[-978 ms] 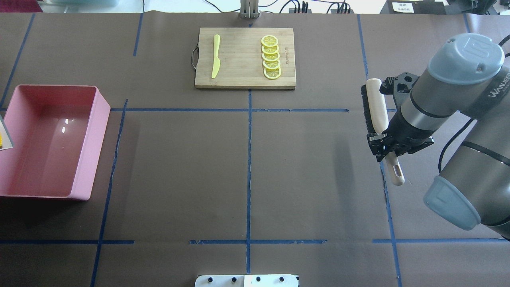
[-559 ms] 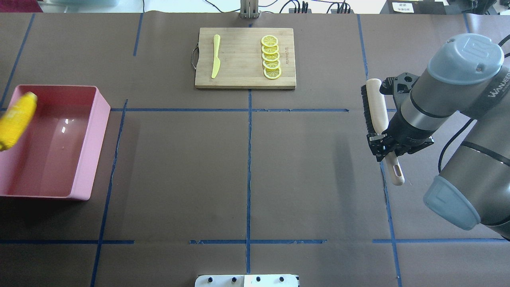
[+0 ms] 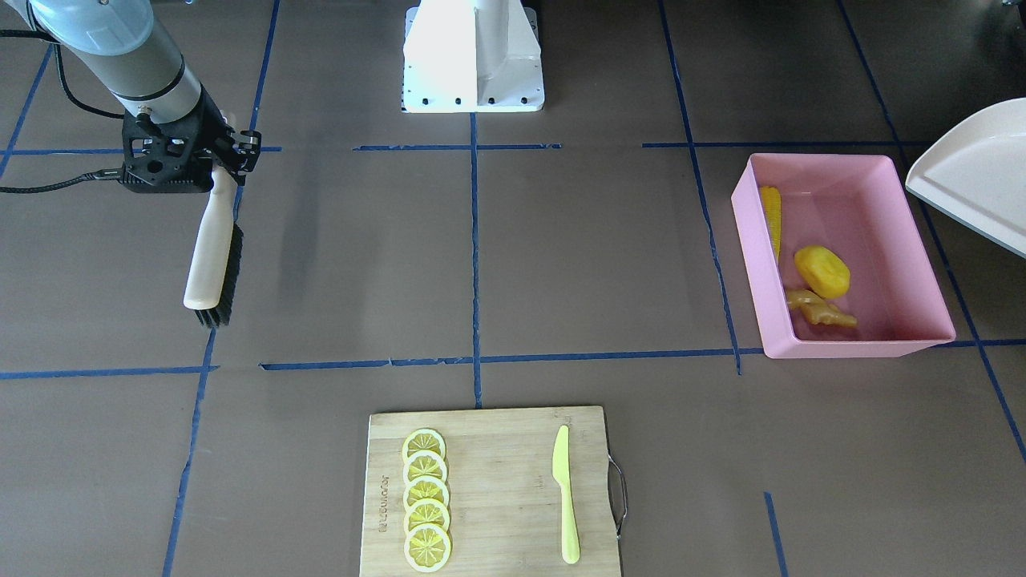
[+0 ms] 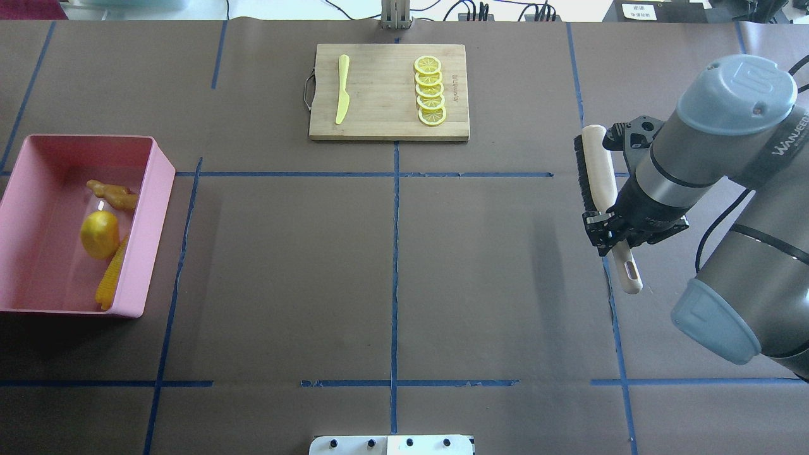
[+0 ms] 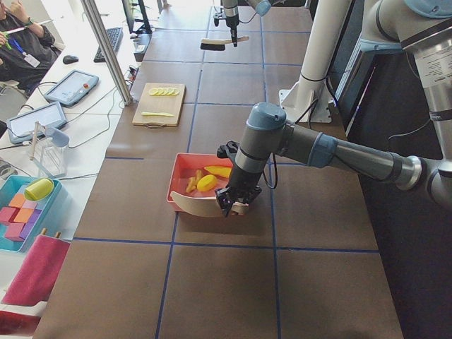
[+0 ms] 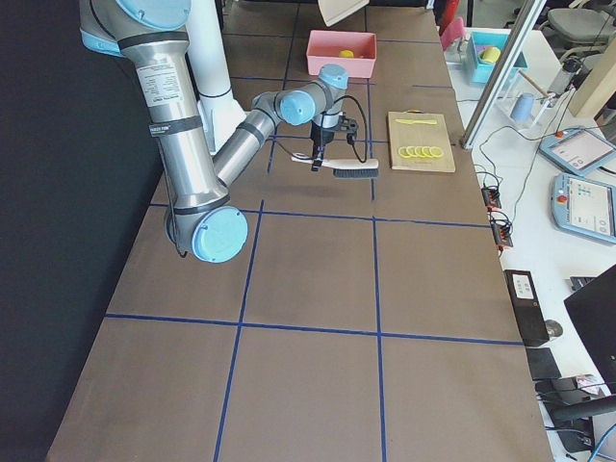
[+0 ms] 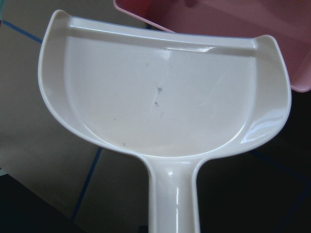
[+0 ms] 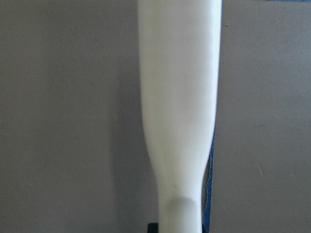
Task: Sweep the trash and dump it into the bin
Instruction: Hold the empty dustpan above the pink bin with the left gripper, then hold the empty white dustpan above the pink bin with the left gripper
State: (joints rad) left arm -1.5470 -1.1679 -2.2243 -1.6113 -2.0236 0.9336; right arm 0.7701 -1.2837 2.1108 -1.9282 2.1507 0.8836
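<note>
The pink bin (image 4: 158, 208) stands at the table's left end and holds the trash: the corn cob (image 4: 111, 281), the yellow oval fruit (image 4: 100, 234) and the ginger root (image 4: 112, 194). In the front view the bin (image 3: 850, 349) holds the corn cob (image 3: 771, 216), the fruit (image 3: 822, 271) and the ginger (image 3: 819, 309). My left gripper (image 5: 235, 205) holds the beige dustpan (image 7: 160, 102) by its handle, tilted at the bin's outer side; the pan is empty. My right gripper (image 4: 612, 230) is shut on the brush (image 4: 597, 167) handle, above the table's right side.
A wooden cutting board (image 4: 385, 120) at the far middle carries lemon slices (image 4: 430, 90) and a green knife (image 4: 342, 88). The robot base (image 3: 473, 56) is at the near middle edge. The dustpan (image 3: 974, 176) hangs beyond the bin's outer end.
The corn cob was falling into the bin; now all three pieces lie in it. The dustpan's edge has left the overhead view. The right arm has barely moved.
</note>
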